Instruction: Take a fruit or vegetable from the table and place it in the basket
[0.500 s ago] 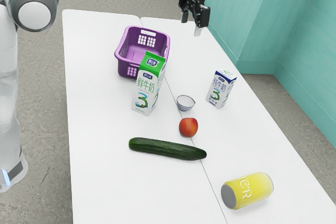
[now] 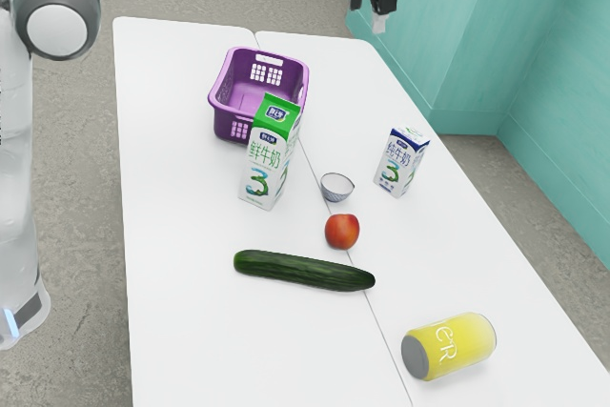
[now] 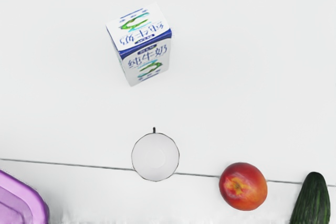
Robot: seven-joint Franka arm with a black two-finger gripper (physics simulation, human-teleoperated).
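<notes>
The gripper [image 2: 367, 10] was open, its two black fingers apart with a gap between them, and it hung high above the table [image 2: 181, 331], toward the far side and right of centre in the exterior view. The peach [image 2: 342, 232], red with some orange, lay on the white tabletop, well apart from the gripper and outside the basket. The cucumber [image 2: 305, 271] also lay on the table, just on the near side of the peach, stretching from the exterior view's left toward its right. The purple plastic basket [image 2: 222, 112] stood at the far end, on the exterior view's left. Before its near right corner rose the tall green-topped milk carton [image 2: 269, 154], upright; whether the two touched, I could not tell. The small blue-patterned bowl [image 2: 335, 190] sat upright between the green-topped carton and the smaller blue-topped milk carton [image 2: 401, 164], which stood upright on the exterior view's right. In the wrist view the bowl lay between the basket and the peach, with the peach between bowl and cucumber. The yellow can [image 2: 449, 346] lay on its side at the exterior view's near right
</notes>
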